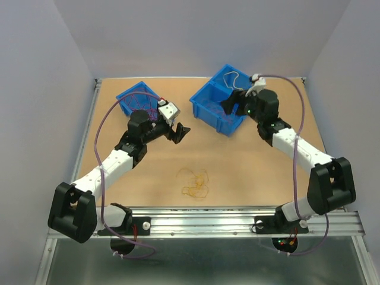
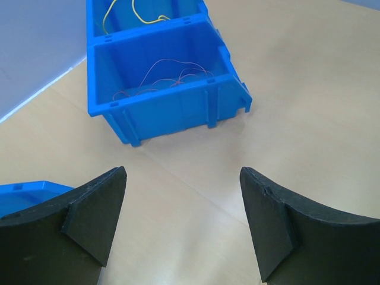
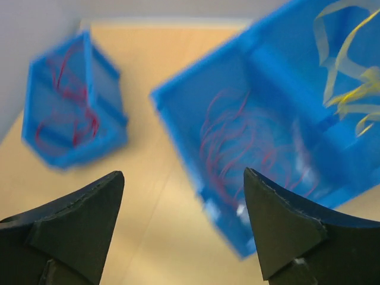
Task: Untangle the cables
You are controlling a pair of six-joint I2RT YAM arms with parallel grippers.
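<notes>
A small tangle of thin orange and yellow cables [image 1: 195, 183] lies on the table near the front middle, untouched. My left gripper [image 1: 180, 133] is open and empty, above the table to the right of the left blue bin [image 1: 138, 98]. My right gripper [image 1: 230, 104] is open and empty, over the near compartment of the right blue bin [image 1: 217, 98]. Red wires [image 3: 237, 148] lie in that near compartment, yellow wires [image 3: 350, 89] in the far one. Red wires [image 3: 65, 113] also lie in the left bin. The left wrist view shows the right bin with its red wires [image 2: 172, 80].
The table has a metal rail [image 1: 237, 214] along its near edge and grey walls on three sides. Both bins stand at the back of the table.
</notes>
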